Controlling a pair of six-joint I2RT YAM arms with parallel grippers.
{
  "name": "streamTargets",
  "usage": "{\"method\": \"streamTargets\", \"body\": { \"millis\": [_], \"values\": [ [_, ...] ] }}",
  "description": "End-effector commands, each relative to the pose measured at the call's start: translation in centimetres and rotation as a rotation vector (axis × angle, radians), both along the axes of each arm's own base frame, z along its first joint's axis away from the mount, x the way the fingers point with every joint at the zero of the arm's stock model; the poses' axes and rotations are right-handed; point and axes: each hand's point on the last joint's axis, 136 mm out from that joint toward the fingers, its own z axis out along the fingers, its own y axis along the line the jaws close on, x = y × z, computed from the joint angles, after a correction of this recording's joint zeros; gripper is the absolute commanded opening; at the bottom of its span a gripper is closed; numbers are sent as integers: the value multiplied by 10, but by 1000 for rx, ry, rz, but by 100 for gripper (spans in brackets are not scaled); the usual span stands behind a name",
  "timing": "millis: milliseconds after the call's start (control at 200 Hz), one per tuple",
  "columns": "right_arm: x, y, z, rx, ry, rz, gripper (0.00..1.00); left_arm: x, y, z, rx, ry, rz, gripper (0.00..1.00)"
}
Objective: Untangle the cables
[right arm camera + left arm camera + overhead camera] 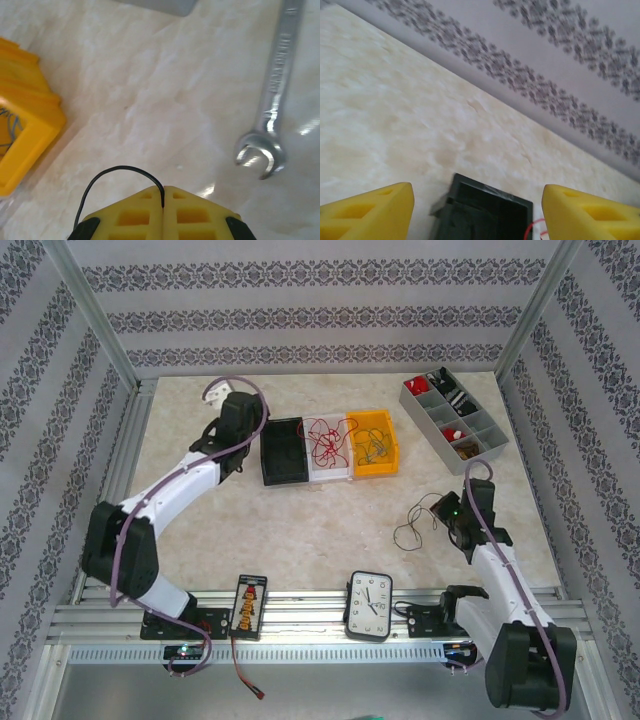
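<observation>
Marbled beige tabletop [300,540]: three open plastic bins in a row, black rectangular bin [282,452], white bin [330,476] holding a loose bunch of thin red cables [325,440], yellow bin [380,469] holding thin dark cables [372,445]. Yellow left fingers [370,210] spread wide over the black bin's corner, holding nothing. Yellow right fingers [195,215] pressed together, pinching one thin black cable [120,169] that loops over the tabletop right of the yellow bin.
</observation>
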Motion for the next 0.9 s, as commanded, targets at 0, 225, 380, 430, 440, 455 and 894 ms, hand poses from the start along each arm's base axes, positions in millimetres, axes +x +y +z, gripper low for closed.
{"method": "streamTargets", "body": {
  "millis": [0, 225, 380, 430, 440, 455, 894],
  "values": [
    [16, 20, 39, -23, -99, 68, 1, -26, 42, -24, 29, 42, 186, 69],
    [38, 108, 152, 1, -374, 346, 1, -91, 77, -94, -45, 206, 339, 68],
    [48, 168, 222, -2, -496, 528, 1, -106, 85, -107, -63, 234, 368, 68],
    [55, 183, 235, 7, -506, 561, 1, -106, 86, -105, -66, 231, 369, 68],
    [57, 186, 237, 9, -508, 567, 1, -106, 86, -105, -67, 230, 369, 68],
    [59, 190, 242, 15, -516, 576, 1, -106, 85, -105, -68, 229, 367, 68],
    [139, 292, 319, 89, -640, 736, 1, -114, 84, -117, -110, 243, 361, 68]
  ]
}}
